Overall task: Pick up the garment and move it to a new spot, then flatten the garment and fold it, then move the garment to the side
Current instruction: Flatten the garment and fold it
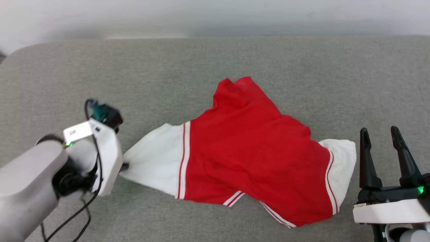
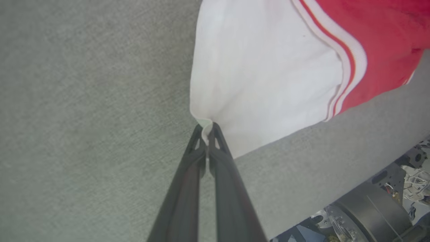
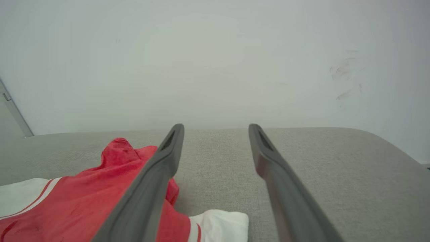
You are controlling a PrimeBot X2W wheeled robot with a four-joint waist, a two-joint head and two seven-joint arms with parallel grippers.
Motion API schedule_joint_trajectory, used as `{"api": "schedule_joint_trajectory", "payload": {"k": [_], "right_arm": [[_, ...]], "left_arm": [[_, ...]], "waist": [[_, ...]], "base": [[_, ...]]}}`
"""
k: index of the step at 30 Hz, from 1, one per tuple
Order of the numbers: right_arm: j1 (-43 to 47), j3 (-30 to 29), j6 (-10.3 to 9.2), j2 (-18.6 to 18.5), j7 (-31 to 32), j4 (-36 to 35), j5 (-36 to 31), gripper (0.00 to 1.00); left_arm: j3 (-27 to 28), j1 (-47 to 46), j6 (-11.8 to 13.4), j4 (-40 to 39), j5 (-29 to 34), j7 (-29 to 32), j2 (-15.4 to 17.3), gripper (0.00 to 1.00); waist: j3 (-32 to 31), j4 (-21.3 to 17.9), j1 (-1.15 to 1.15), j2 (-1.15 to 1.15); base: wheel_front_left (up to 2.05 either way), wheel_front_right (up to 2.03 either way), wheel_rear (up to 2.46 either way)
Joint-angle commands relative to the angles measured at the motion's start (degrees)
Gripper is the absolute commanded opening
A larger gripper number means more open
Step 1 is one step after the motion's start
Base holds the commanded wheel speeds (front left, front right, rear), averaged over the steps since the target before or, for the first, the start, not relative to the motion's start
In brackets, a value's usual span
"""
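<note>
Garment (image 1: 248,151): lies crumpled at the centre of the head view, slightly right and low, on the grey fabric-covered worktop (image 1: 201,60). It is neither flattened nor folded; the red body is bunched and overlapping. Progress is judged to be at the very outset, with only the first grasp made and the lift, relocation, flattening, folding and final move aside all outstanding. The left gripper (image 2: 208,129), at lower left of the head view, has its fingers pressed together on a pinch of cloth at the outer edge of the white sleeve (image 1: 154,158). The right gripper (image 1: 379,132), at lower right, has its fingers well apart and holds nothing, standing just beside the other white sleeve (image 1: 341,161) without touching it. The long axis runs left to right across the head view, dipping a little toward lower right, with a sleeve at each end. A red peak points toward the upper middle; whether that is collar or hem cannot be told.
</note>
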Motion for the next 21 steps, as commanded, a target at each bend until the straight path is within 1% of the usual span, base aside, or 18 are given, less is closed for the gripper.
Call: {"api": "schedule_joint_trajectory", "payload": {"k": [1,2,8,11,12,13,17,21], "right_arm": [[0.4,0.0,-0.02,0.1,-0.1,-0.1,-0.3,1.00],[0.4,0.0,-0.02,0.1,-0.1,-0.1,-0.3,1.00],[1.3,-0.1,-0.02,0.1,-0.1,0.0,-0.9,1.00],[1.5,-0.4,-0.02,0.1,-0.1,0.1,-0.9,1.00],[1.5,-0.5,-0.02,0.1,-0.1,0.2,-1.0,1.00],[1.5,-0.6,-0.02,0.1,-0.1,0.2,-1.0,1.00],[1.5,-0.7,-0.02,0.1,-0.1,0.4,-1.3,1.00],[1.8,-0.8,-0.02,0.1,-0.1,0.4,-1.3,1.00]], "left_arm": [[0.4,1.8,0.6,-0.2,-0.7,-0.8,1.0,0.00],[0.4,1.8,0.6,-0.2,-0.7,-0.8,1.0,0.00],[-0.2,8.5,2.3,0.2,-3.1,-2.9,4.5,0.00],[-0.1,10.4,2.8,1.1,-3.8,-4.6,4.3,0.00],[0.1,10.6,2.9,1.4,-3.7,-5.5,3.9,0.82],[0.5,10.5,3.0,1.8,-3.6,-6.3,3.7,1.00],[1.5,7.8,2.4,1.7,-2.9,-7.4,3.7,1.00],[2.5,4.9,2.2,0.1,-2.1,-6.4,5.0,1.00]], "waist": [[-0.5,0.6,0.01,0.00],[-0.5,0.6,0.01,0.00],[-0.8,0.9,0.01,0.00],[-0.8,0.9,0.01,0.00],[-1.0,1.0,0.01,0.00],[-1.1,1.1,0.01,0.00],[-1.8,1.4,0.01,0.00],[-2.4,1.5,0.01,0.00]], "base": [[0.00,0.00,0.00],[0.00,0.00,0.00],[0.00,0.00,0.00],[0.00,0.00,0.00],[0.00,0.00,0.00],[0.00,0.00,0.00],[0.00,0.00,0.00],[0.00,0.00,0.00]]}}
